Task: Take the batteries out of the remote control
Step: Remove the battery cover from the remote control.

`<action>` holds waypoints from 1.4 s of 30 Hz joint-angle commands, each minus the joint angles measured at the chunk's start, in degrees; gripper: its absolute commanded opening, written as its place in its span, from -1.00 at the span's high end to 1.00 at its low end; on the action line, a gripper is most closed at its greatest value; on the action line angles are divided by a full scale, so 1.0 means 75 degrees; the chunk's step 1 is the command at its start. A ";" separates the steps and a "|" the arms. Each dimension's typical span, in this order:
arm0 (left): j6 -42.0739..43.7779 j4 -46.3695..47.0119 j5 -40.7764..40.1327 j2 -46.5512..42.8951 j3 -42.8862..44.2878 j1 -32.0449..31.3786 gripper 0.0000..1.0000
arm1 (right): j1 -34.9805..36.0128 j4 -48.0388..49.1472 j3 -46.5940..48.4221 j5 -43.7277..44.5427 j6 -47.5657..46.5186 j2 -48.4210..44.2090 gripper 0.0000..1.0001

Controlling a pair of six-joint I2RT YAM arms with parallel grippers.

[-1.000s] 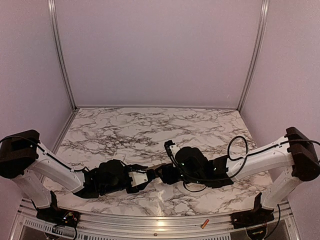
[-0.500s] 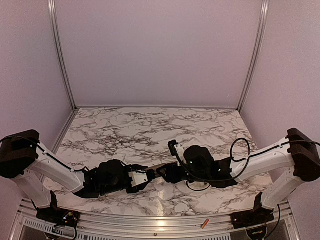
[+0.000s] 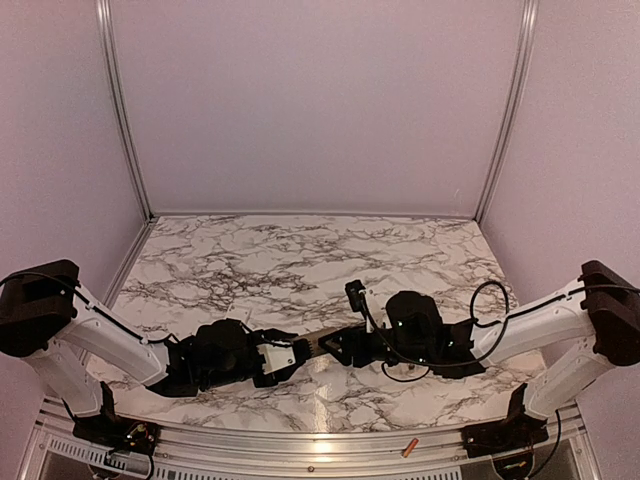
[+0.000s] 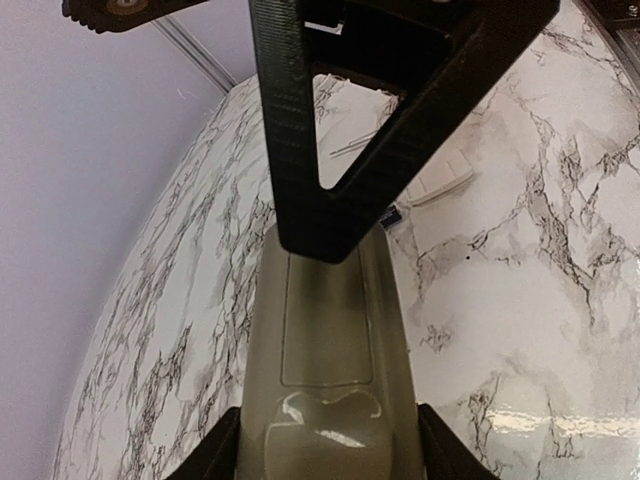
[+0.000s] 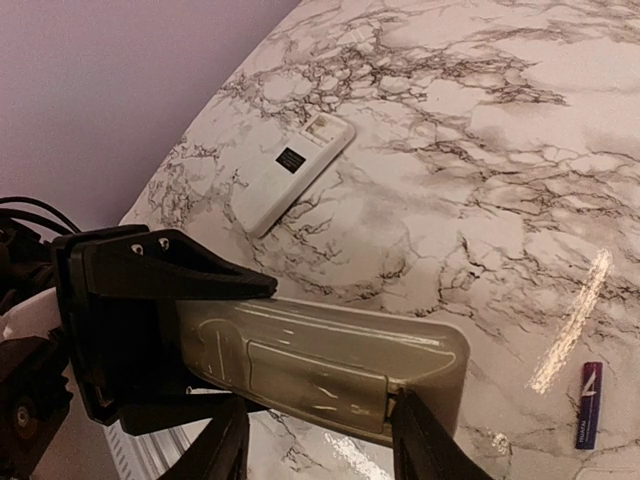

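Both arms are held low and bent inward, so that the two wrists are brought face to face near the middle. The left arm (image 3: 110, 335) is reached rightward and the right arm (image 3: 530, 322) leftward. The left fingers (image 4: 215, 455) are clamped on one end of the remote (image 5: 330, 360). A right fingertip is set against the remote's back, at the battery cover.

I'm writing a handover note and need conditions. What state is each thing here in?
remote: held in the air
battery cover: closed on the remote
left gripper: shut on remote
right gripper: fingertips at the remote, grip unclear
purple battery: loose on the table
orange battery: on the front rail, off the table
white flat piece: lying flat on the table
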 commanded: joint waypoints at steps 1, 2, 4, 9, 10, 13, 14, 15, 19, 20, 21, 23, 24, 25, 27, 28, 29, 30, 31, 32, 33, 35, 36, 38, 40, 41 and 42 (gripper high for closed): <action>-0.0005 0.1096 0.0359 -0.0164 0.0065 -0.0044 1.00 | 0.0073 0.0973 -0.0021 -0.1255 0.0104 -0.0133 0.08; 0.0001 0.1106 0.0368 -0.0166 0.0052 -0.0044 1.00 | 0.0056 0.1052 -0.0035 -0.1363 0.0107 -0.0122 0.09; 0.0021 0.1140 0.0381 -0.0188 0.0023 -0.0044 1.00 | 0.0035 0.1189 -0.0069 -0.1539 0.0113 -0.0121 0.09; 0.0034 0.1249 0.0416 -0.0268 -0.0076 -0.0044 1.00 | 0.0017 0.1329 -0.0135 -0.1739 0.0106 -0.0199 0.10; 0.0042 0.1264 0.0420 -0.0281 -0.0103 -0.0044 1.00 | 0.0012 0.1365 -0.0155 -0.1768 0.0096 -0.0224 0.10; 0.0064 0.1304 0.0441 -0.0302 -0.0127 -0.0045 1.00 | 0.0005 0.1458 -0.0188 -0.1886 0.0071 -0.0258 0.10; 0.0074 0.1308 0.0450 -0.0308 -0.0127 -0.0044 1.00 | 0.0005 0.1492 -0.0194 -0.1944 0.0071 -0.0270 0.10; 0.0072 0.1311 0.0453 -0.0308 -0.0139 -0.0044 1.00 | 0.0009 0.1498 -0.0184 -0.1989 0.0056 -0.0279 0.11; 0.0077 0.1324 0.0463 -0.0308 -0.0150 -0.0044 1.00 | 0.0010 0.1564 -0.0214 -0.2115 0.0023 -0.0341 0.12; 0.0086 0.1324 0.0464 -0.0302 -0.0152 -0.0044 1.00 | 0.0005 0.1569 -0.0226 -0.2126 0.0012 -0.0368 0.12; 0.0094 0.1324 0.0465 -0.0297 -0.0150 -0.0044 1.00 | 0.0003 0.1569 -0.0229 -0.2146 0.0006 -0.0383 0.12; 0.0087 0.1324 0.0465 -0.0293 -0.0146 -0.0044 1.00 | 0.0014 0.1572 -0.0239 -0.2176 0.0008 -0.0413 0.12; 0.0088 0.1324 0.0465 -0.0296 -0.0145 -0.0044 1.00 | 0.0006 0.1570 -0.0241 -0.2185 0.0005 -0.0419 0.13; 0.0091 0.1324 0.0465 -0.0296 -0.0142 -0.0044 1.00 | 0.0005 0.1569 -0.0241 -0.2190 0.0000 -0.0425 0.13; 0.0091 0.1323 0.0454 -0.0293 -0.0140 -0.0044 1.00 | 0.0011 0.1569 -0.0242 -0.2202 -0.0006 -0.0437 0.13; 0.0089 0.1324 0.0453 -0.0296 -0.0155 -0.0044 1.00 | 0.0007 0.1563 -0.0242 -0.2203 -0.0002 -0.0439 0.13; 0.0090 0.1324 0.0444 -0.0296 -0.0160 -0.0044 1.00 | 0.0008 0.1558 -0.0242 -0.2203 -0.0001 -0.0437 0.14; 0.0080 0.1324 0.0446 -0.0305 -0.0151 -0.0044 1.00 | 0.0014 0.1552 -0.0242 -0.2203 -0.0005 -0.0438 0.14; 0.0090 0.1324 0.0452 -0.0308 -0.0149 -0.0047 1.00 | 0.0005 0.1538 -0.0242 -0.2192 -0.0002 -0.0437 0.14; 0.0083 0.1324 0.0453 -0.0308 -0.0149 -0.0044 1.00 | 0.0005 0.1530 -0.0234 -0.2181 -0.0001 -0.0437 0.14; 0.0083 0.1322 0.0453 -0.0308 -0.0159 -0.0044 1.00 | 0.0005 0.1523 -0.0241 -0.2173 -0.0004 -0.0427 0.14; 0.0088 0.1324 0.0452 -0.0315 -0.0154 -0.0044 1.00 | 0.0005 0.1483 -0.0230 -0.2148 -0.0030 -0.0410 0.14; 0.0078 0.1324 0.0453 -0.0318 -0.0155 -0.0044 1.00 | 0.0008 0.1468 -0.0230 -0.2136 -0.0041 -0.0393 0.14; 0.0080 0.1324 0.0436 -0.0329 -0.0151 -0.0045 1.00 | 0.0005 0.1453 -0.0218 -0.2132 -0.0041 -0.0377 0.14; 0.0077 0.1324 0.0435 -0.0337 -0.0161 -0.0044 1.00 | 0.0006 0.1432 -0.0204 -0.2119 -0.0039 -0.0357 0.14; 0.0080 0.1324 0.0440 -0.0335 -0.0168 -0.0044 1.00 | 0.0006 0.1419 -0.0196 -0.2109 -0.0054 -0.0346 0.14; 0.0087 0.1318 0.0438 -0.0339 -0.0172 -0.0044 1.00 | 0.0012 0.1402 -0.0189 -0.2109 -0.0052 -0.0344 0.14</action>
